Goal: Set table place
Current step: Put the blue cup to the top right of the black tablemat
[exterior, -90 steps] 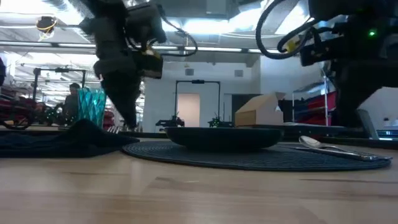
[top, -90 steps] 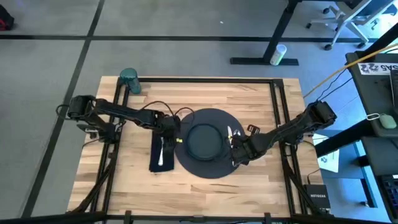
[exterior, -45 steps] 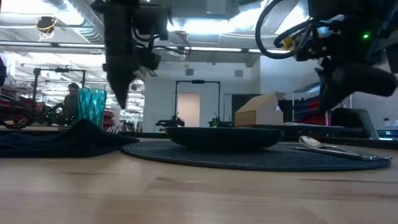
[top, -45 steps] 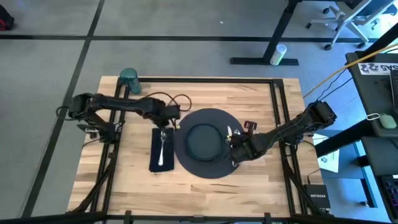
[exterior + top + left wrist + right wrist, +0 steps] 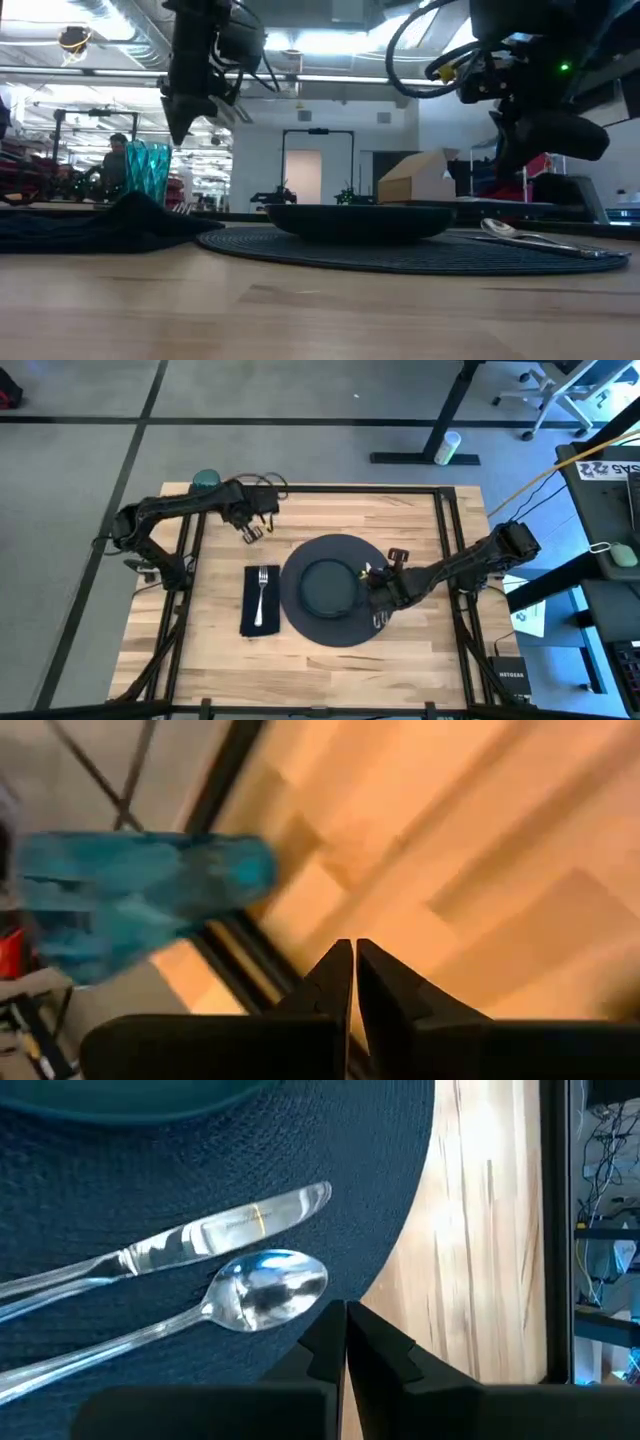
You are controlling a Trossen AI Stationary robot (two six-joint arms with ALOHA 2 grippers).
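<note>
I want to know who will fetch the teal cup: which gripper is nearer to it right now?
Left. The left gripper hangs just beside the teal cup at the table's far left corner; the right gripper is across the table, over the charger's right edge.

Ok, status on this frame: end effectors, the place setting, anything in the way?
Left end effector shut, empty, near teal cup. Right end effector shut, over charger edge. Fork on napkin; knife, spoon on charger. No obstruction visible.
</note>
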